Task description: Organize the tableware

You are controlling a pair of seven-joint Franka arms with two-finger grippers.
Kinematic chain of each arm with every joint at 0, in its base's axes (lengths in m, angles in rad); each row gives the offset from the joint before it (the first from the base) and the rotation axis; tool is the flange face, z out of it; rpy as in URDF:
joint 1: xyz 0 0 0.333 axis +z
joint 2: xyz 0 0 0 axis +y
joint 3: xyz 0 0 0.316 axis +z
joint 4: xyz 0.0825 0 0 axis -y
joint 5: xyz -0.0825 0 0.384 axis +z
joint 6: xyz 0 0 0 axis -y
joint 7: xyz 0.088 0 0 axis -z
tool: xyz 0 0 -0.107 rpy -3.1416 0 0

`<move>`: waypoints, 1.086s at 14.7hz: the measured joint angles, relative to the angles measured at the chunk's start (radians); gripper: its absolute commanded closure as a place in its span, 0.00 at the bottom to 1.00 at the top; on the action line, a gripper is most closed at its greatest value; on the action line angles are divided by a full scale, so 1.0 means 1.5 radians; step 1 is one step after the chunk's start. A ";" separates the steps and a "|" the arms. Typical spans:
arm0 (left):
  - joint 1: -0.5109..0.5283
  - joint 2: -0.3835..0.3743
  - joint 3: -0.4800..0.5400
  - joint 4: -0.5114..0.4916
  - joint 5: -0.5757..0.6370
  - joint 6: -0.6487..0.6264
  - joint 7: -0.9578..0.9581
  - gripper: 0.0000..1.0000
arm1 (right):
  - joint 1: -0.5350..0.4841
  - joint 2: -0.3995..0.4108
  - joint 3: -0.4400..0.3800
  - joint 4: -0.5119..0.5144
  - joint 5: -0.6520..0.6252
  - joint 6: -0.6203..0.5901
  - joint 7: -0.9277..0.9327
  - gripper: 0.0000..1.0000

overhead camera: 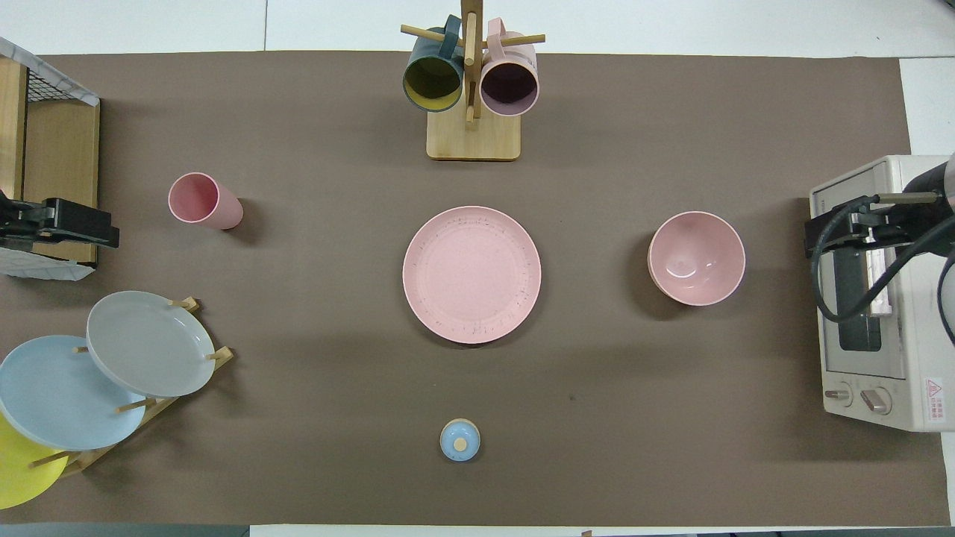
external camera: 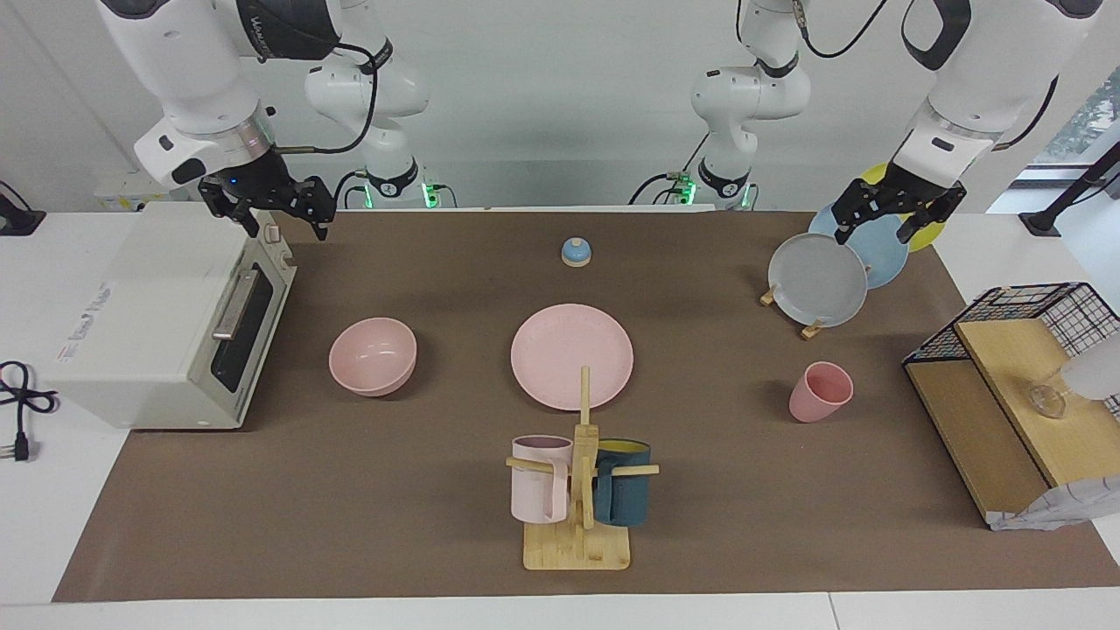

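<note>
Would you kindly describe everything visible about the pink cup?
The pink cup is small, matte, handleless and tapered toward its base, apparently plastic. It stands upright and empty on the brown mat, toward the left arm's end of the table, apart from the pink plate. Nothing touches it but the mat.

I see yellow plate (overhead camera: pixel 19 470) cut by overhead view's edge, mostly covered by blue plate (overhead camera: pixel 60 391); in facing view only sliver shows past left tool (external camera: pixel 888 223). Wire shelf (external camera: pixel 1019 385) cut by edge in both views. Toaster oven (overhead camera: pixel 873 298) cut by overhead edge, cable crossing its door. Pink plate (external camera: pixel 560 350) partly hidden by mug rack post (external camera: pixel 584 398) in facing view.
</note>
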 measured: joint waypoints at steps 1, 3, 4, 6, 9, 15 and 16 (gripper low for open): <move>0.000 0.000 0.000 0.000 0.000 0.000 0.000 0.00 | 0.000 0.000 0.000 0.000 0.000 0.000 0.000 0.00; 0.000 0.000 0.000 0.000 0.000 0.000 0.000 0.00 | 0.000 0.000 0.001 0.000 0.001 0.000 -0.003 0.00; 0.000 0.000 0.000 0.000 0.000 0.000 0.000 0.00 | 0.000 0.000 0.001 0.000 0.009 0.000 -0.015 0.00; 0.000 0.000 0.000 0.000 0.000 0.000 0.000 0.00 | 0.003 -0.001 0.004 -0.004 0.039 0.025 -0.042 0.00; 0.000 0.000 0.000 0.000 0.000 0.000 0.000 0.00 | 0.037 -0.001 0.008 -0.052 0.046 0.107 -0.050 0.00; 0.000 0.000 0.000 0.000 0.000 0.002 0.000 0.00 | 0.131 0.085 0.010 -0.166 0.034 0.309 0.006 0.00; 0.000 0.000 0.001 0.000 0.000 0.004 -0.001 0.00 | 0.131 0.091 0.010 -0.199 0.034 0.349 0.006 0.00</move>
